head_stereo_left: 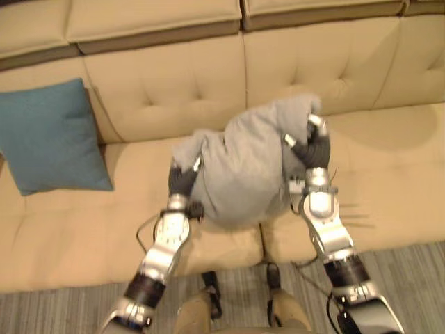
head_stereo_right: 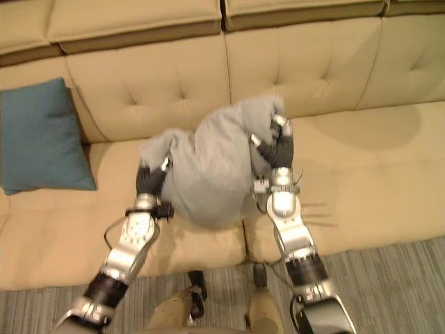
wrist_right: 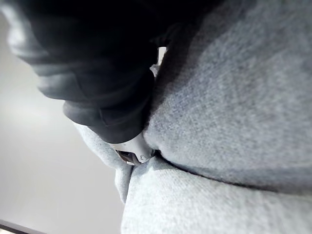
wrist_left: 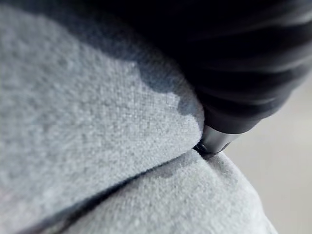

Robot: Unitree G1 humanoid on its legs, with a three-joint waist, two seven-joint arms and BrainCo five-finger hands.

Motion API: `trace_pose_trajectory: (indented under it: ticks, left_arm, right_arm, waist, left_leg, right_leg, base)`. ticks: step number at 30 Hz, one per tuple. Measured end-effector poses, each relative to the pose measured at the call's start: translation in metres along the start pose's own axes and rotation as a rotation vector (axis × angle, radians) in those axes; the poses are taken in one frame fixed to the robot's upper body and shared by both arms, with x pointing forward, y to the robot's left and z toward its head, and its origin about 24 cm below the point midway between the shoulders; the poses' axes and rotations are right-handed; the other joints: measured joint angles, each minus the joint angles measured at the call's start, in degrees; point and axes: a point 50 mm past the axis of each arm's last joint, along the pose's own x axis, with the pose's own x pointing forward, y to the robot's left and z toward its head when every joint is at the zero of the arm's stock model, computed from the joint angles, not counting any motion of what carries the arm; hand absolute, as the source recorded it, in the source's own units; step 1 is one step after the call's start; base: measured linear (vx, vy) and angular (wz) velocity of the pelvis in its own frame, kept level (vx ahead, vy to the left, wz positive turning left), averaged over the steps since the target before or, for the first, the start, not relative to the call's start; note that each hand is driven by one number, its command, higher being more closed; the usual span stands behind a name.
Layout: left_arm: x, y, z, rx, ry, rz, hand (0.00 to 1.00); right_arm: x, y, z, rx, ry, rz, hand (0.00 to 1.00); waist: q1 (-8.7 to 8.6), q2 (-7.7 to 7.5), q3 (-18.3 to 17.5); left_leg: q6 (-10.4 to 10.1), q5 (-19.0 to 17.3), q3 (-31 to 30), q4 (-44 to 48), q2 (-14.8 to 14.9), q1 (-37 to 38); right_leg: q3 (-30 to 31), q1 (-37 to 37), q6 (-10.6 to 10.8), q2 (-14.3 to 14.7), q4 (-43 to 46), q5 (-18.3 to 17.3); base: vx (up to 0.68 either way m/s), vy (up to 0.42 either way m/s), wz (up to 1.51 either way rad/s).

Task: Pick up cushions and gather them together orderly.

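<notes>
Grey cushion [head_stereo_left: 240,167], crumpled and creased, up off the sofa [head_stereo_left: 389,174]; right hand [head_stereo_left: 311,152] pinches its edge, left hand [head_stereo_left: 182,179] pinches the opposite edge.

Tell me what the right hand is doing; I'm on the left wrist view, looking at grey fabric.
Observer: The right hand grips the grey cushion on its right side, fingers curled into the fabric.
Operator: Where's the other cushion?
Observer: A teal cushion leans against the sofa backrest, to the robot's left, apart from the grey one.
Operator: And my left hand?
Observer: The left hand is against the grey cushion's left side, opposite the right hand.
</notes>
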Motion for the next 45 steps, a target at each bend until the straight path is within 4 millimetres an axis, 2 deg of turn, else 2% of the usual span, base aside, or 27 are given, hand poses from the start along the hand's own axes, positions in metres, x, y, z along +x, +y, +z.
trace_pose_trajectory:
  ticks: [2,3,5,6,8,11,13,16,17,18,19,21,24,27,29,33,37,38,40,43,45]
  left_arm:
    - [0.040,0.000,0.023,0.031,-0.106,0.061,1.00]
    - [0.048,0.001,0.028,0.036,-0.125,0.079,1.00]
    - [0.079,0.002,0.056,0.059,-0.221,0.127,1.00]
    - [0.087,0.001,0.065,0.059,-0.247,0.137,1.00]
    - [0.116,0.004,0.100,0.088,-0.344,0.184,1.00]
    - [0.139,0.007,0.131,0.109,-0.405,0.217,1.00]
    - [0.145,0.007,0.137,0.111,-0.404,0.224,1.00]
    - [0.154,0.008,0.135,0.130,-0.363,0.236,1.00]
    - [0.158,0.008,0.133,0.116,-0.332,0.227,1.00]
    - [0.160,0.008,0.131,0.109,-0.309,0.226,1.00]
    - [0.161,0.008,0.129,0.102,-0.291,0.217,0.00]
    - [0.163,0.006,0.117,0.071,-0.222,0.210,0.00]
    - [0.166,0.008,0.121,-0.009,-0.209,0.221,0.00]
    - [0.168,0.018,0.125,-0.066,-0.200,0.239,0.00]
    - [0.172,0.031,0.130,-0.077,-0.210,0.257,0.00]
    - [0.176,0.047,0.139,-0.041,-0.226,0.265,0.00]
    - [0.176,0.073,0.154,-0.002,-0.281,0.308,0.00]
    - [0.174,0.084,0.162,0.008,-0.314,0.329,0.00]
    - [0.171,0.096,0.165,0.012,-0.336,0.349,0.00]
    - [0.161,0.109,0.156,0.031,-0.341,0.348,0.00]
    - [0.144,0.116,0.127,0.028,-0.294,0.331,0.00]
  right_arm:
    - [0.034,0.001,0.018,-0.008,-0.086,-0.042,1.00]
    - [0.041,0.002,0.020,-0.010,-0.097,-0.056,1.00]
    - [0.070,0.002,0.036,-0.035,-0.153,-0.105,1.00]
    - [0.078,0.001,0.041,-0.035,-0.169,-0.125,1.00]
    - [0.105,0.000,0.063,-0.023,-0.217,-0.187,1.00]
    - [0.124,-0.003,0.079,-0.010,-0.239,-0.246,1.00]
    - [0.131,-0.006,0.080,-0.023,-0.224,-0.260,1.00]
    - [0.141,-0.004,0.078,-0.046,-0.178,-0.263,1.00]
    - [0.145,-0.003,0.078,-0.052,-0.160,-0.263,0.00]
    - [0.147,-0.003,0.076,-0.056,-0.146,-0.263,0.00]
    - [0.148,-0.004,0.075,-0.056,-0.135,-0.264,0.00]
    - [0.149,-0.008,0.069,-0.060,-0.104,-0.270,0.00]
    - [0.154,-0.009,0.077,-0.017,-0.113,-0.272,0.00]
    - [0.156,-0.013,0.083,0.014,-0.127,-0.280,0.00]
    - [0.158,-0.019,0.091,0.033,-0.149,-0.291,0.00]
    - [0.160,-0.032,0.101,0.046,-0.181,-0.290,0.00]
    - [0.164,-0.057,0.111,0.038,-0.210,-0.312,0.00]
    - [0.164,-0.064,0.118,0.039,-0.239,-0.307,0.00]
    - [0.164,-0.069,0.124,0.049,-0.262,-0.295,0.00]
    - [0.153,-0.080,0.125,0.062,-0.311,-0.271,0.00]
    - [0.131,-0.087,0.110,0.057,-0.314,-0.232,0.00]
  waist:
    - [0.05,0.02,1.59]
    - [0.08,0.01,1.91]
    - [0.18,0.09,4.36]
    - [0.35,0.12,5.10]
    - [0.44,0.25,7.49]
    - [0.41,0.33,10.16]
    - [0.43,0.57,10.73]
    - [0.35,1.23,12.17]
    - [0.34,1.40,12.48]
    - [0.30,1.49,12.99]
    - [0.29,1.54,13.46]
    - [0.46,1.70,14.05]
    - [0.57,1.81,14.78]
    - [1.47,1.81,14.78]
    - [1.72,1.81,14.78]
    - [1.84,1.81,14.78]
    - [2.05,1.81,14.78]
    - [2.12,1.81,14.78]
    - [2.08,1.81,14.78]
    - [2.25,1.79,14.77]
    - [2.53,1.73,14.74]
  left_leg:
    - [-0.07,1.28,-0.63,-0.33,0.15,-1.71]
    - [0.00,1.78,-0.64,-0.74,0.17,-1.90]
    - [-0.03,3.18,-0.98,-1.99,0.27,-2.38]
    - [0.00,3.43,-1.02,-2.00,0.33,-2.75]
    - [0.20,5.30,-1.13,-3.41,0.21,-4.54]
    - [0.38,7.64,-1.15,-6.15,-0.15,-5.84]
    - [0.42,8.35,-1.20,-6.94,-0.27,-6.64]
    - [0.28,9.18,-1.21,-7.96,-0.41,-7.75]
    - [0.08,9.56,-1.32,-8.05,-0.44,-9.11]
    - [-0.07,9.76,-1.33,-8.13,-0.41,-9.66]
    - [-0.24,9.89,-1.40,-8.24,-0.40,-9.81]
    - [-0.74,10.70,-1.58,-9.10,-0.35,-10.86]
    - [-0.74,10.70,-1.46,-9.24,-0.04,-11.20]
    - [-0.76,10.69,-0.62,-9.46,0.08,-11.46]
    - [-1.43,11.17,-0.58,-10.00,0.14,-12.47]
    - [-1.32,11.66,-0.78,-9.80,0.42,-13.15]
    - [-1.13,11.81,-1.42,-9.37,0.40,-13.14]
    - [-1.13,11.81,-1.53,-9.15,0.46,-13.14]
    - [-1.14,11.78,-1.59,-8.92,0.47,-13.04]
    - [-1.26,11.29,-1.13,-9.91,0.66,-11.77]
    - [-1.11,11.20,-0.51,-9.83,0.83,-10.49]
  right_leg:
    - [-0.25,-1.76,-0.02,0.28,0.36,0.15]
    - [-0.28,-2.06,-0.06,0.34,0.37,0.36]
    - [-0.51,-3.12,-0.30,0.68,0.78,0.64]
    - [-0.47,-3.82,-0.30,0.78,1.36,0.64]
    - [-0.44,-6.88,-0.21,0.90,2.82,0.71]
    - [-0.48,-9.95,-0.17,0.94,4.36,0.75]
    - [-0.52,-11.10,-0.12,0.94,4.38,0.96]
    - [-0.29,-13.37,-0.11,0.98,5.63,0.96]
    - [-0.18,-15.03,-0.11,0.99,6.08,0.96]
    - [-0.13,-15.83,-0.11,1.04,6.40,0.96]
    - [-0.10,-16.05,-0.11,1.06,6.44,0.96]
    - [0.10,-18.03,-0.12,1.23,7.42,0.94]
    - [0.50,-18.97,-0.14,1.56,8.23,0.90]
    - [1.39,-20.07,-0.19,1.75,8.70,0.65]
    - [1.33,-21.74,-0.14,1.74,9.71,0.44]
    - [0.41,-22.50,-0.16,1.57,10.83,0.42]
    - [-0.44,-22.49,-0.35,1.24,12.19,-0.07]
    - [-0.64,-22.49,-0.35,0.97,12.67,-0.45]
    - [-0.88,-22.44,-0.35,0.87,13.16,-0.54]
    - [-1.43,-21.57,-0.45,0.78,13.66,-1.17]
    - [-1.66,-20.25,-0.49,0.72,14.08,-1.46]
  base:
    - [-0.09,-0.032,0.08]
    - [-0.09,-0.034,0.06]
    - [-0.08,-0.032,0.05]
    - [-0.12,-0.032,0.03]
    - [-0.12,-0.024,0.02]
    - [-0.08,-0.004,0.03]
    - [-0.05,0.003,0.01]
    - [-0.02,0.001,-0.01]
    - [0.00,0.000,0.00]
    - [-0.02,-0.017,-0.03]
    - [0.00,0.000,0.00]
    - [0.00,-0.014,-0.02]
    - [0.00,-0.026,-0.07]
    - [-0.01,-0.029,-0.14]
    - [-0.02,-0.032,-0.01]
    - [-0.02,-0.026,0.08]
    - [-0.02,-0.028,0.11]
    - [-0.02,-0.032,0.10]
    - [-0.02,-0.029,0.08]
    - [-0.02,-0.033,0.07]
    - [0.00,-0.049,0.06]
